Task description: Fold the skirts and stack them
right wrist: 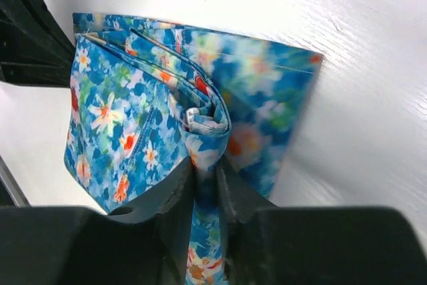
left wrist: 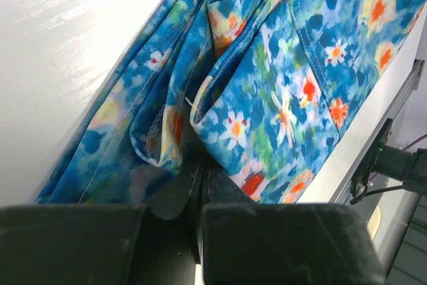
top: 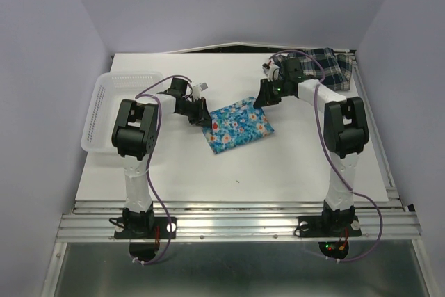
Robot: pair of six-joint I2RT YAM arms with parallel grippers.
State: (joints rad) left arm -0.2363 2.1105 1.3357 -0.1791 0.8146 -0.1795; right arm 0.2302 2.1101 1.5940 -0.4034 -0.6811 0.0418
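The blue floral skirt (top: pixel 240 126) lies folded on the white table (top: pixel 278 172), stretched between both grippers. My left gripper (top: pixel 201 113) is at its left corner. In the left wrist view the jaws (left wrist: pixel 200 168) are pressed together on the hem of the floral skirt (left wrist: pixel 287 98). My right gripper (top: pixel 263 99) is at the skirt's far right corner. In the right wrist view it (right wrist: pixel 205 171) is shut on a bunched fold of the skirt (right wrist: pixel 113 118), with cloth running down between the fingers. The plaid skirt (top: pixel 327 64) lies folded at the far right corner.
A white lattice basket (top: pixel 115 106) stands along the table's left edge, just left of the left arm. The right arm's cables loop over the plaid skirt. Purple walls close in the table at the back and both sides.
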